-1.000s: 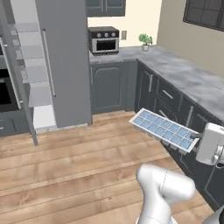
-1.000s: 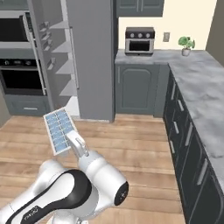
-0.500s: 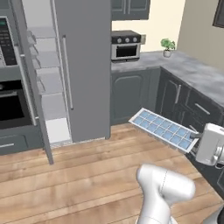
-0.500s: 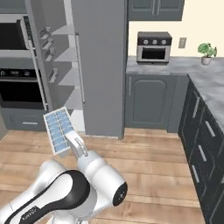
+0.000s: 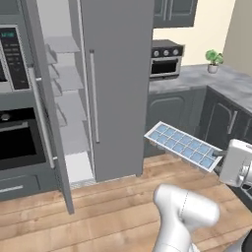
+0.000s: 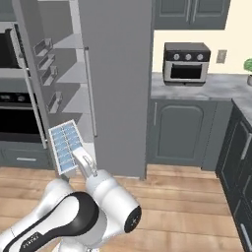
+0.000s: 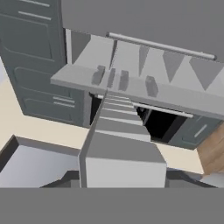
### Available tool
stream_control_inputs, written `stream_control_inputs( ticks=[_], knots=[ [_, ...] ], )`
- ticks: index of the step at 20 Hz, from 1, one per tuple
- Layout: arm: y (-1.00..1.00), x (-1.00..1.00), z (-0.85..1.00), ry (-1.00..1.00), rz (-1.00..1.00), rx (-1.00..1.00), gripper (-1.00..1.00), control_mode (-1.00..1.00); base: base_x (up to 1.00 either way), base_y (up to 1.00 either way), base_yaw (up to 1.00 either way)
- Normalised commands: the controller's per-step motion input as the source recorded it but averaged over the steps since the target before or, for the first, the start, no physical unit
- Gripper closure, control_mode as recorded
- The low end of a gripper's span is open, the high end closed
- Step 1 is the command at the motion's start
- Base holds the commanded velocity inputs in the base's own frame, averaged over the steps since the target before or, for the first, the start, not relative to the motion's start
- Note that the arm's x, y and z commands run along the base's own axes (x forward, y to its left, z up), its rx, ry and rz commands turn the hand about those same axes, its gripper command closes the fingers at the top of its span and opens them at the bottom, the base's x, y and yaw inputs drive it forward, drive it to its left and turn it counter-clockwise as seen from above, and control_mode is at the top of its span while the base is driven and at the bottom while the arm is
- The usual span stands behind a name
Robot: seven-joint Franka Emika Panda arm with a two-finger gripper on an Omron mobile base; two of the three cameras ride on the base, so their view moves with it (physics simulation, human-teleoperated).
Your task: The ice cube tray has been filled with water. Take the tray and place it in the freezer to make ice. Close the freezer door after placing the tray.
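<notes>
My gripper (image 5: 220,156) is shut on one short end of the ice cube tray (image 5: 182,143), a flat white tray held in the air, roughly level, to the right of the refrigerator. The water (image 5: 169,134) shows as pale blue squares in its cells. From the right base view the ice cube tray (image 6: 66,146) sticks up and left from the gripper (image 6: 78,160), in front of the open freezer (image 6: 74,74). The freezer (image 5: 69,113) shows white shelves. The freezer door (image 5: 55,147) stands swung wide open on its left. In the hand view the ice cube tray (image 7: 117,144) runs edge-on toward the shelves.
The refrigerator's other door (image 5: 115,88) is shut, with a long bar handle. A built-in oven (image 5: 15,142) sits left of the freezer door. A toaster oven (image 5: 166,59) and a plant (image 5: 213,58) stand on the grey counter (image 5: 226,78). Dark cabinets (image 6: 179,128) line the right side.
Both base views have swung toward the refrigerator, which now looms larger and more central. The tray stays held in the same pose relative to the arm.
</notes>
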Motion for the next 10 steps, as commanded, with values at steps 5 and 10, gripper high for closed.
stream_control_inputs(
  ticks=[5,10],
  knots=[
    [0.00,0.00,0.00,0.00,0.00,0.00,1.00,1.00,1.00,0.34,0.00],
    [0.00,0.00,0.00,0.00,0.00,0.00,1.00,1.00,0.94,0.47,0.00]
  ],
)
